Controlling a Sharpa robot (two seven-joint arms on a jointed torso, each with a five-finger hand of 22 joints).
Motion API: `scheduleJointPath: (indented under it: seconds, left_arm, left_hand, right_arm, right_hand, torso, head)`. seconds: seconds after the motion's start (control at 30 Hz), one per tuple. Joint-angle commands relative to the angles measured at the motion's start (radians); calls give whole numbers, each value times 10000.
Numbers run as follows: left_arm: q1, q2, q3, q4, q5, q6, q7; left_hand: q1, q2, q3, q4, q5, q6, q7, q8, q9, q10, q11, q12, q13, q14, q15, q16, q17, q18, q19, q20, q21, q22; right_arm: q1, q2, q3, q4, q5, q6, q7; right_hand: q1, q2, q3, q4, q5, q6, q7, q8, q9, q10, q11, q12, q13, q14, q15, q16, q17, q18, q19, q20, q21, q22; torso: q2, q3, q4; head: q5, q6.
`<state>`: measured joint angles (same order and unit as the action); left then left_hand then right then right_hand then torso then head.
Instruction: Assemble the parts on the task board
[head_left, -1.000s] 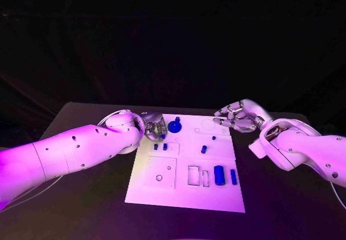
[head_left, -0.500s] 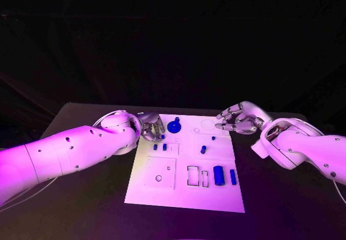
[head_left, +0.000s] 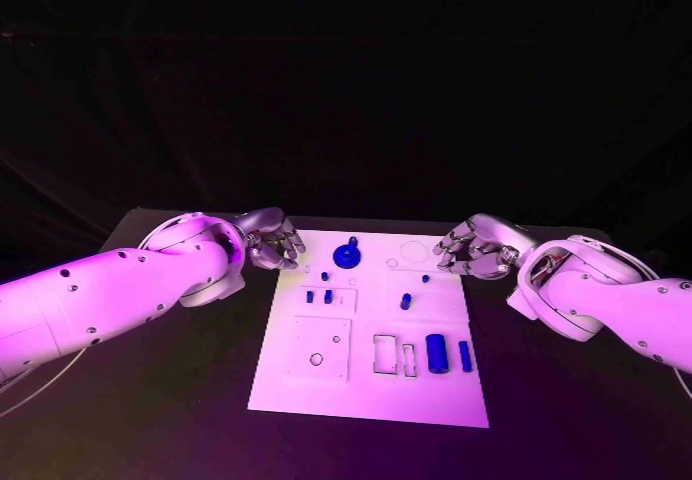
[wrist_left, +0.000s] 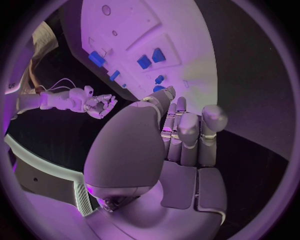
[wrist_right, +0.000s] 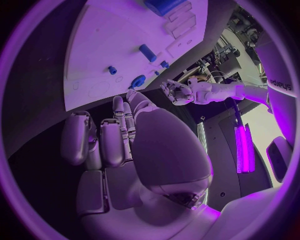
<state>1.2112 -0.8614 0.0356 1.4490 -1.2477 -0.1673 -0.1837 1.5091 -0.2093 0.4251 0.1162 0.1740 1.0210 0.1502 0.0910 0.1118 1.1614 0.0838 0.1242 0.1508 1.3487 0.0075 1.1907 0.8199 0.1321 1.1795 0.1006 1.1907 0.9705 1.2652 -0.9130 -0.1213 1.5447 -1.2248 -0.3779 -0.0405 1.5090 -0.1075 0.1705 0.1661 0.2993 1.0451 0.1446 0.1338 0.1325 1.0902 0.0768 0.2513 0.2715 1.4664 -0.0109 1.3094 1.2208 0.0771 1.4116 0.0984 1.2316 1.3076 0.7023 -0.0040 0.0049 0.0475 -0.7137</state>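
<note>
- Head view is showing the black counter (head_left: 173, 400) stretching out under everything, with the white task board (head_left: 361, 395) lying in its middle.
- Left robot hand (head_left: 268, 239) is hanging just beside the board's far left corner, its fingers curled inward and holding nothing that I can make out.
- Right robot hand (head_left: 476, 248) is hovering near the board's far right corner, its fingers also curling in, with nothing in them.
- Largest of the blue parts, a knob-shaped piece (head_left: 346, 254), is standing near the far edge of the board, between the two hands.
- Two blue bars (head_left: 437, 353) are lying side by side on the near right part of the board.
- Smaller blue pegs (head_left: 319, 296) are sitting in the middle left area, apart from both hands.
</note>
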Motion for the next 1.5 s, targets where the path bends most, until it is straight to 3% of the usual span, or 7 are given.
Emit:
scheduleJointPath:
  seconds: [0.03, 0.07, 0.2, 0.3, 0.47, 1.07, 1.5]
  left_arm:
    - [88, -344, 18, 283, 3211, -1363, 1350]
    - [97, -412, 19, 330, 3556, -1452, 1482]
    - [127, -793, 14, 690, 6486, -1415, 2240]
    - [134, -1052, -4, 1029, 9118, -967, 2663]
    - [137, -1312, -21, 1426, 11006, -569, 3300]
    - [138, -1525, -29, 1823, 11943, -482, 3781]
    - [139, -1527, -29, 1847, 11867, -549, 3715]
  left_hand:
    - [89, 73, 105, 10, 4, 123, 21, 70, 1, 177, 13, 162, 56, -46, -7, -101, -144, 72, -101, -6, -122, -156]
    - [87, 95, 120, 12, 3, 154, 26, 81, 1, 211, 10, 194, 68, -87, -9, -172, -262, 94, -172, -8, -197, -262]
    - [31, 168, 253, 3, -1, 306, 112, 96, -53, 63, 78, 300, 111, -1415, 47, -2018, -2812, 523, -1827, 23, -1937, -2470]
    - [-16, 275, 243, 3, -19, 354, 154, 104, -81, 11, 116, 412, 151, -1712, 81, -2397, -3046, 532, -2043, 65, -2268, -2671]
    - [-98, 319, 76, -52, -35, 380, 138, 107, -112, 18, 89, 590, 219, -1745, 81, -2573, -3205, 533, -2062, 76, -2472, -2806]
    - [-90, 369, -60, -156, -25, 347, 167, 83, -157, -113, 112, 693, 252, -1799, 95, -2727, -3348, 532, -2054, 81, -2651, -2928]
    - [-46, 394, -90, -226, -20, 288, 206, 49, -188, -188, 140, 729, 260, -1817, 108, -2790, -3409, 531, -2041, 85, -2710, -2969]
  right_arm:
    - [-17, 66, 0, 13, -1948, 420, -691]
    - [-20, 80, 0, 14, -2129, 448, -757]
    - [-48, 202, -6, -5, -3124, 685, -1149]
    - [-111, 340, -16, -63, -3639, 822, -1357]
    - [-233, 640, -25, -249, -4177, 834, -1588]
    - [-441, 1424, -53, -919, -4479, 1156, -1640]
    - [-602, 1696, -64, -1212, -4431, 1509, -1543]
  right_hand:
    - [-17, -156, 239, -12, 29, 97, 23, -108, -28, 122, 2, -193, -207, 392, 72, 118, 92, -76, 142, 4, 140, 1014]
    - [-27, -180, 312, -16, 52, 115, 26, -131, -34, 145, 5, -246, -267, 396, 80, 141, 114, -85, 162, 7, 183, 1043]
    - [-113, -301, 480, -4, 14, 176, 12, -191, -45, 126, 26, -433, -454, 407, 86, 196, 162, -118, 235, 21, 348, 1147]
    - [-187, -371, 557, 19, -34, 185, 3, -238, -57, 101, 40, -537, -562, 407, 97, 213, 172, -128, 254, 31, 393, 1181]
    - [-266, -430, 655, 45, -85, 181, 7, -302, -74, 56, 65, -659, -693, 412, 114, 245, 196, -147, 294, 46, 486, 1241]
    - [-257, -432, 1074, -33, -72, 365, -25, -347, -64, 208, 49, -797, -959, 426, 106, 338, 267, -181, 371, 53, 669, 1370]
    - [-133, -189, 2035, -405, -616, 1008, -190, -164, 77, 928, -139, -783, -1161, 459, -45, 506, 420, -265, 554, -58, 1103, 1632]
  torso:
    - [11, -7, 1]
    - [11, -9, 1]
    - [27, -22, -8]
    - [29, -41, -16]
    - [46, -59, -2]
    - [40, -49, -20]
    - [40, -42, -25]
  head:
    - [-213, 9]
    - [-248, 13]
    - [-525, 37]
    - [-580, 34]
    - [-671, 4]
    - [-634, -80]
    - [-594, -112]
